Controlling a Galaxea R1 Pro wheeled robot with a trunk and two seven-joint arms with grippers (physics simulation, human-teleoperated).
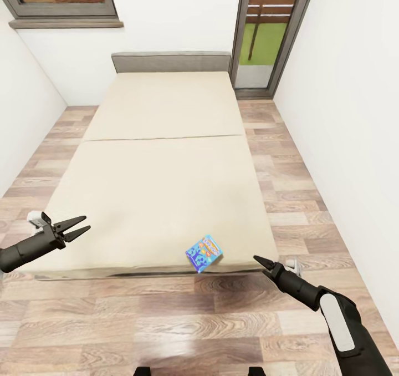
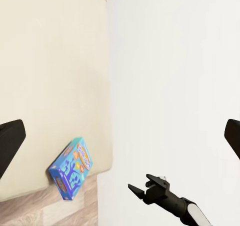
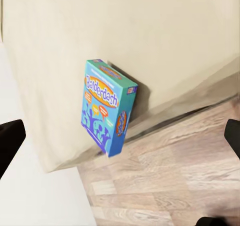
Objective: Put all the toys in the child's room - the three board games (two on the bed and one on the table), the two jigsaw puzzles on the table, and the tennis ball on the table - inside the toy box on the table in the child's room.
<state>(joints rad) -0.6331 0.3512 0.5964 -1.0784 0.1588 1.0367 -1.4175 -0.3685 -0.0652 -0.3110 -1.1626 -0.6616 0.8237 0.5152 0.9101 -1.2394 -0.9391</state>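
A blue board game point(image 1: 204, 253) with orange and yellow print and a title that seems to read "Balderdash" is seen at the foot edge of the bed point(image 1: 160, 159), whose mattress is plain beige and whose headboard is grey-brown. Around the bed, brown wood planks point(image 1: 183, 320) and white walls point(image 1: 343, 87) are seen.

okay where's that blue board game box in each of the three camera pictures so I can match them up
Head view: the blue board game lies at the mattress's near edge, toward the right gripper.
Left wrist view: blue board game low down, overhanging the mattress edge.
Right wrist view: blue board game mid-frame, at the mattress edge.
Shared landmark: the beige mattress edge above the wood floor.
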